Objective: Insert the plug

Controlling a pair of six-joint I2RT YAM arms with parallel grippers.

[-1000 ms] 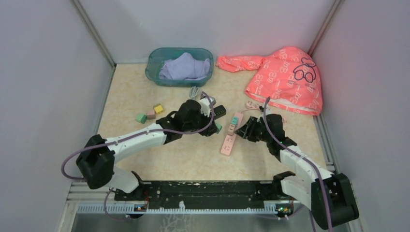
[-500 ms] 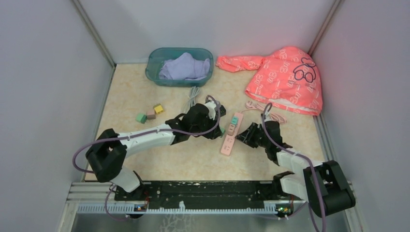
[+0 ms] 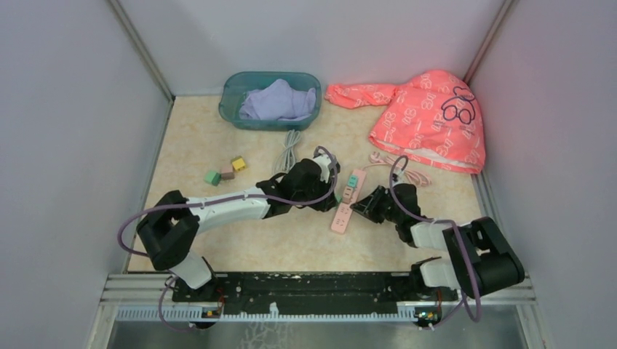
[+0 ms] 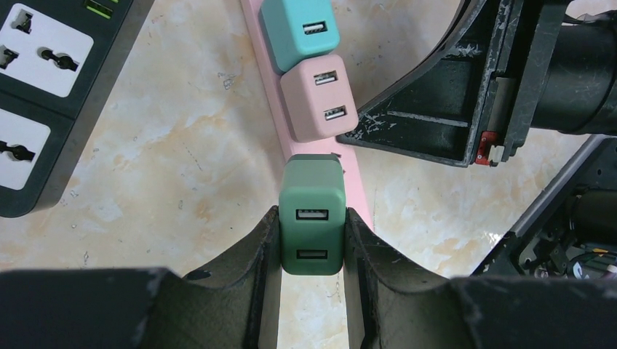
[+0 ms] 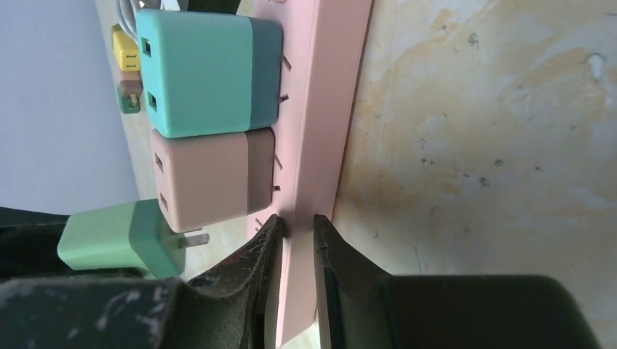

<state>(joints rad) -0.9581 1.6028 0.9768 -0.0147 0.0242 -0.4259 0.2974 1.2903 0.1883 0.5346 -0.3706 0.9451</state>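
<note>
Held green cube-shaped plastic plug [image 4: 312, 211] clamped in left claw [image 4: 313, 233], gripped long pink plastic power strip [image 5: 324, 109] in right claw [image 5: 297, 225], prongs [image 5: 190, 240] unseated; likely needed straight push.

Light: we see soft, even brightness from overhead in all 3 views
Shadows: faint, soft-edged on the table [image 3: 291, 247]
Cast: pink glow on the wall [image 3: 393, 69] above the coral garment [image 3: 429, 116]
Focus: green plug [image 4: 313, 218] crisp, far blocks [image 5: 126, 52] blurred
</note>
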